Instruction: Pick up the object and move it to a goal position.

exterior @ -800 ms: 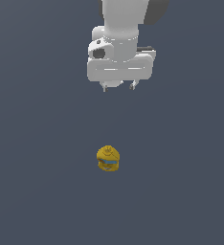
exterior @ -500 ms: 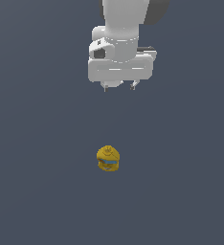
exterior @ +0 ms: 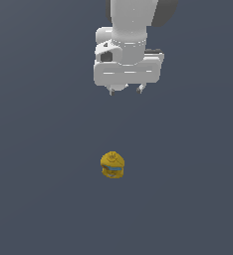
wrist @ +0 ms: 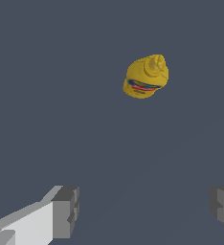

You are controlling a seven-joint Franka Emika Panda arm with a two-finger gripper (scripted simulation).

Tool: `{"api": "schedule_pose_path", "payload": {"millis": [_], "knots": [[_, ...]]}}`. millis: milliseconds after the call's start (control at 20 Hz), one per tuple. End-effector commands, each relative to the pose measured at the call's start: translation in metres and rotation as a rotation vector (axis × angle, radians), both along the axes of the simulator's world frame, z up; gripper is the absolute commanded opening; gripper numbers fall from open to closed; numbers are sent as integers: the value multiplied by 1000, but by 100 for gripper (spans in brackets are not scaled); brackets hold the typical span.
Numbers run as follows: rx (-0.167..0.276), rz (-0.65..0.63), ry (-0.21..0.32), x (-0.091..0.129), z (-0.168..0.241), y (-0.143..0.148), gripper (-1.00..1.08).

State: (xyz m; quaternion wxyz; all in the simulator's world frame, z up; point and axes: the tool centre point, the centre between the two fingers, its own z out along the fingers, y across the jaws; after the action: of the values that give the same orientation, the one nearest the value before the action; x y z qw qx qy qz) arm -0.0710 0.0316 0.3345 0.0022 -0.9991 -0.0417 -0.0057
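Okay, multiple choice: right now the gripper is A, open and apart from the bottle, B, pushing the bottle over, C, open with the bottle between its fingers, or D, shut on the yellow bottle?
A: the gripper has its fingers spread wide on nothing, and the yellow bottle sits apart from them.

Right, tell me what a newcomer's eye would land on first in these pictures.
The small yellow bottle with its blue label band stands out first, alone on the dark grey floor, low in the exterior view. Next is the big white arm above it, its pincer hanging well clear of the bottle, fingers spread wide with nothing between them.
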Motion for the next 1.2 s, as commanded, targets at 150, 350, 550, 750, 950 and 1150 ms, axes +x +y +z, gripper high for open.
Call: {"api": "schedule_pose_path", "payload": {"millis": [150,350,550,750,950,1150], "knots": [[-1,26,0,4,-1,-1,100],[-4,69,0,10,-3,-2,100],[-7,132,1,19,-7,-3,100],[-10,215,2,31,-12,-6,100],[-14,314,3,45,-18,-8,100],[-16,414,5,58,-25,-11,100]]}}
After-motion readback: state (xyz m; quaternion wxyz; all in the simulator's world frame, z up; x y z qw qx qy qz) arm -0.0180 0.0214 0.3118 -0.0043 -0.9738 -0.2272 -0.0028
